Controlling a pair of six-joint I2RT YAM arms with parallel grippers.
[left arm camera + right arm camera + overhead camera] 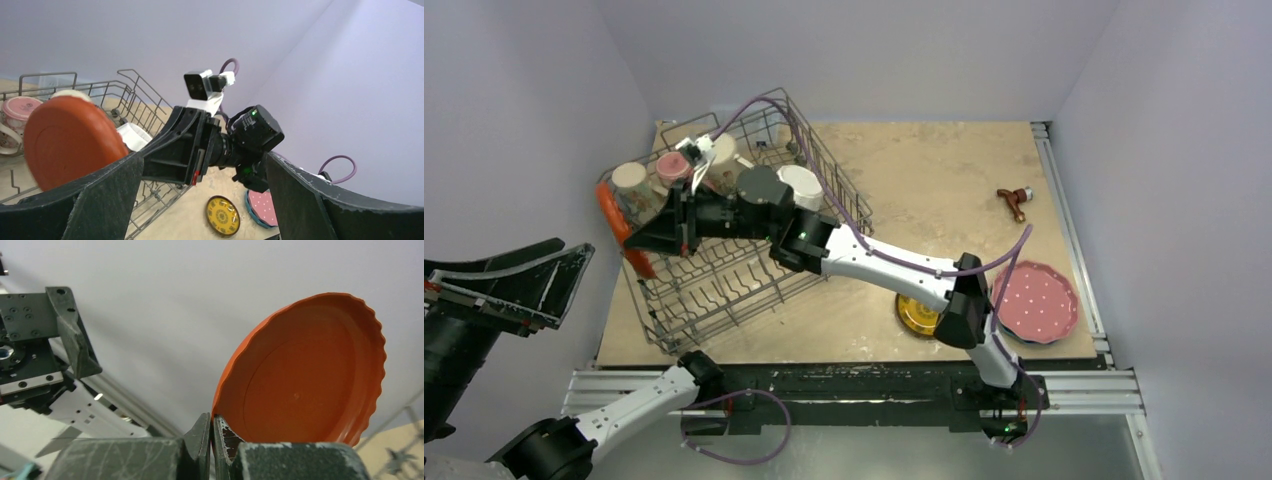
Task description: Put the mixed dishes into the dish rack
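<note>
Two arms stand at the near edge of a tan desk (pixel 944 170).

Top view: the right arm (pixel 894 265) extends across a large grey wire dish rack (pixel 724 285), which sits skewed on the desk. The right jaws are clamped on the rim of a red-orange fluted plate (pixel 614 222), held on edge at the rack's left wall. A beige mug (pixel 629 177), a pink mug (pixel 672 166) and a white bowl (pixel 802 185) sit in the rack. A pink white-dotted plate (pixel 1036 300) lies well apart, at the desk's right edge.

Left wrist view: the left jaws stand wide apart, holding nothing, off the desk's left edge.

Right wrist view: the jaws pinch the plate's lower rim.
</note>
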